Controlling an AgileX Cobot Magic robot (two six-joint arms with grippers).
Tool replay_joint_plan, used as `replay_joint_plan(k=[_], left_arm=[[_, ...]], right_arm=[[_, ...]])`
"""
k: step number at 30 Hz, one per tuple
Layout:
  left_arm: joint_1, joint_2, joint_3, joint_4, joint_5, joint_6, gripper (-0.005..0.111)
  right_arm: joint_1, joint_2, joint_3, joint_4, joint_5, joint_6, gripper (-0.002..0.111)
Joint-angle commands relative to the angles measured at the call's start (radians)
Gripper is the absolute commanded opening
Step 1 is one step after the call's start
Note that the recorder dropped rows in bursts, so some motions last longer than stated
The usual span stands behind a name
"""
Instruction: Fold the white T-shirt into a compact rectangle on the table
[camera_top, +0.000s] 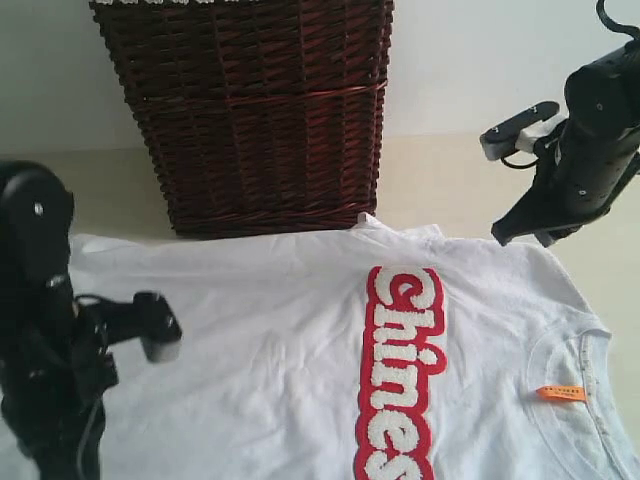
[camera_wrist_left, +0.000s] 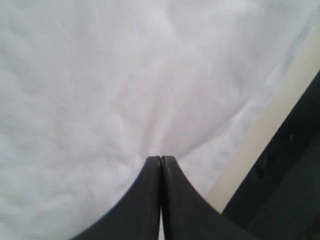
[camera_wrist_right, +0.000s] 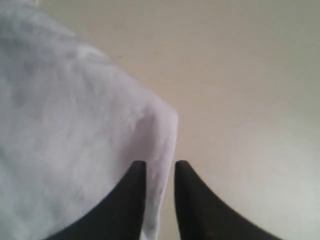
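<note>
At the left end effector, tips pressed together, moving empty above the white T-shirt; at the right end effector, jaws slightly parted around a cloth edge, not visibly clamping. Spread print-up on the table, beside a wicker basket. Looks like the opening fold; calls next for a firm grip at right.

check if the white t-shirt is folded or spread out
Spread out: the white T-shirt lies flat across the table, red lettering band and orange neck tag facing up.
</note>
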Motion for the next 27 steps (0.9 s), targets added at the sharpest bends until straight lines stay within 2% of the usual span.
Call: replay_joint_plan(k=[1, 3, 7, 9, 13, 18, 24, 27], left_arm=[[-0.007, -0.096, -0.096, -0.117, -0.003, -0.003, 0.0], [-0.007, -0.123, -0.104, -0.134, -0.019, -0.007, 0.0], [-0.007, -0.14, -0.104, -0.153, -0.032, -0.007, 0.0], [-0.007, -0.138, -0.104, -0.155, -0.032, -0.007, 0.0], [-0.007, -0.138, -0.104, -0.18, -0.032, -0.007, 0.0], [-0.007, -0.138, -0.104, -0.195, -0.034, -0.007, 0.0], [-0.007, -0.138, -0.104, -0.195, -0.034, -0.007, 0.0], [-0.007, -0.138, -0.104, -0.195, -0.034, -0.007, 0.0]], right_arm=[[-0.002, 0.025, -0.032, 0.039, -0.043, 0.048, 0.062], [-0.002, 0.066, -0.096, 0.13, 0.009, -0.063, 0.064], [-0.002, 0.143, -0.194, 0.372, 0.038, -0.36, 0.057], [-0.002, 0.165, -0.212, 0.423, -0.001, -0.422, 0.056], [-0.002, 0.211, -0.231, 0.42, -0.078, -0.424, 0.051], [-0.002, 0.27, -0.231, 0.417, 0.007, -0.534, 0.027], [-0.002, 0.269, -0.231, 0.427, 0.024, -0.538, 0.0], [-0.002, 0.24, -0.231, 0.427, 0.061, -0.542, 0.0]])
